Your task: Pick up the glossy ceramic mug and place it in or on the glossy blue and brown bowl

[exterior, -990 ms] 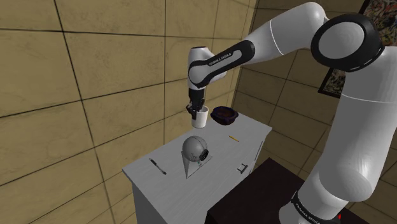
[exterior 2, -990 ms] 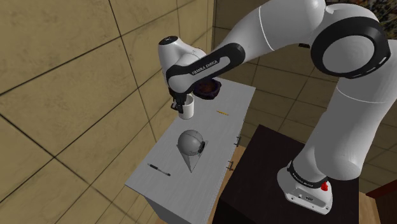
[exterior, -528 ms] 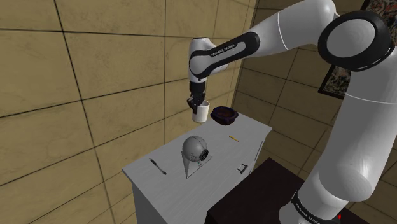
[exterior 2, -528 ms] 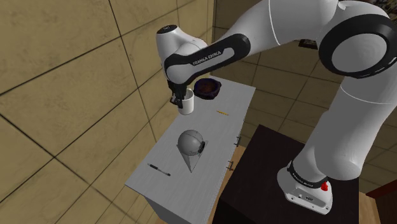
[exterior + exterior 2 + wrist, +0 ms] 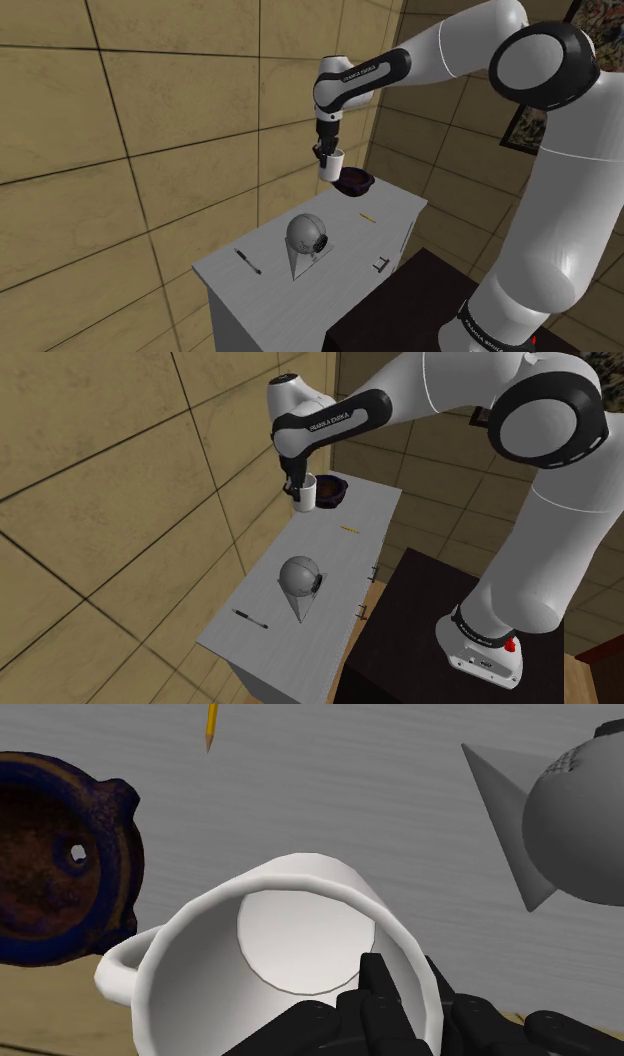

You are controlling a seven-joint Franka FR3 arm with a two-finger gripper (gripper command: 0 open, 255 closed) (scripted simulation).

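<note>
White mug [image 5: 332,168] in claw [image 5: 325,157] has seemingly neared bowl [image 5: 356,181].

The white Franka arm with dark joints [image 5: 455,40] rises at the shoulder view's lower right, bends through a high elbow and reaches up and left, its wrist turned straight down. The all-black two-finger pincer [image 5: 324,155] hangs below that wrist. In the wrist view its fingers [image 5: 378,994] clamp the wall of a glossy white mug [image 5: 290,919], one inside the rim and the other seemingly outside.
</note>
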